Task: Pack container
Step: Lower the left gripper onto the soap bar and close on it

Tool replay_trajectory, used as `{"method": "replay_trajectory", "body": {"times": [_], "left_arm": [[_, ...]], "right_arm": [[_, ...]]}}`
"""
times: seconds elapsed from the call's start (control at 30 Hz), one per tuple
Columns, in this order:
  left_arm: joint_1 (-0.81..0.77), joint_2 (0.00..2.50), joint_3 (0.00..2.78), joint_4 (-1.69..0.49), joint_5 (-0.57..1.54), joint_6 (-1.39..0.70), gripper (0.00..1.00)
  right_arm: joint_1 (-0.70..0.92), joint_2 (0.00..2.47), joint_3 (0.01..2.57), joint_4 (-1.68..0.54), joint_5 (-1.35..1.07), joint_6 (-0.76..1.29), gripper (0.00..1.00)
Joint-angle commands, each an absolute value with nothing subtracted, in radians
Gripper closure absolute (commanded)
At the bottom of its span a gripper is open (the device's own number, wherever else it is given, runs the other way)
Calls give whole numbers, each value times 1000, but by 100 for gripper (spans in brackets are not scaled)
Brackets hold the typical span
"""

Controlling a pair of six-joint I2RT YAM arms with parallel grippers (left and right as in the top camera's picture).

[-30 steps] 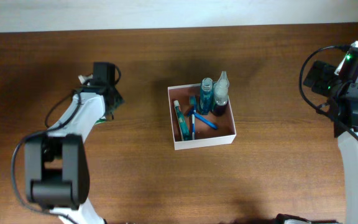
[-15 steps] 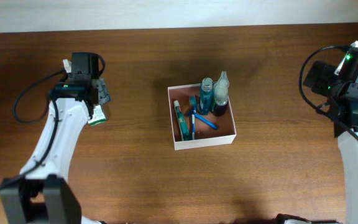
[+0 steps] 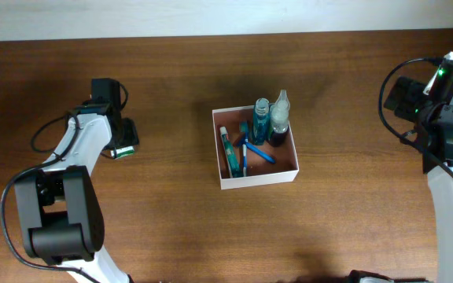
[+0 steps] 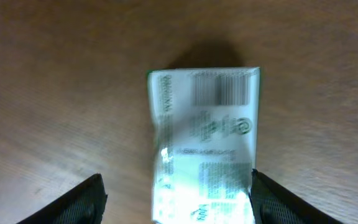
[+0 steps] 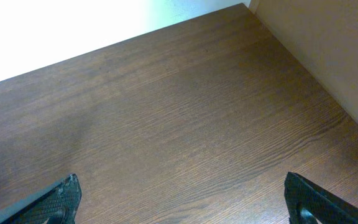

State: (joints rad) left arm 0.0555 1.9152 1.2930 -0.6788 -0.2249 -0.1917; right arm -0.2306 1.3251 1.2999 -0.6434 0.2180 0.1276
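The container (image 3: pixel 220 157), a shallow white-walled box with a reddish-brown inside, sits mid-table holding two bottles (image 3: pixel 261 119), a tube and blue items. A green-and-white soap packet (image 4: pixel 204 137) lies flat on the wood well to the left of it, also seen from overhead as the packet (image 3: pixel 124 152). My left gripper (image 4: pixel 176 186) hangs over it, open, with the packet between the fingers, close against the right finger (image 4: pixel 275 199) and a gap on the left. My right gripper (image 5: pixel 182 190) is open over bare wood at the far right.
The right arm (image 3: pixel 447 102) stands at the table's right edge. A pale wall borders the far edge of the table (image 5: pixel 166 112). The left arm's base (image 3: pixel 53 228) stands at the front left.
The left gripper went from shut to open and its arm swung a little left. It now sits low over the soap packet. The right arm has not moved.
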Motion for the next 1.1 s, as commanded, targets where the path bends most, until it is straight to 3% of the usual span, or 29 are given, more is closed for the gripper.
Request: {"method": "replay_trajectory", "body": {"times": [0.0,0.63,0.83,1.07], "left_arm": [[62,1940,1290,-632,-75,-100,25],[62,1982,1290,-600,-94,-137,25],[62,1982,1282,-591,-94,-226,40],[62,1982,1234,-531,-94,-239,39]], "right_arm": [[-237,1316,1315,-640,217,129,1],[-237,1316,1315,-640,217,129,1],[-237,1316,1315,-641,217,129,1],[-236,1316,1315,-640,217,129,1]]}}
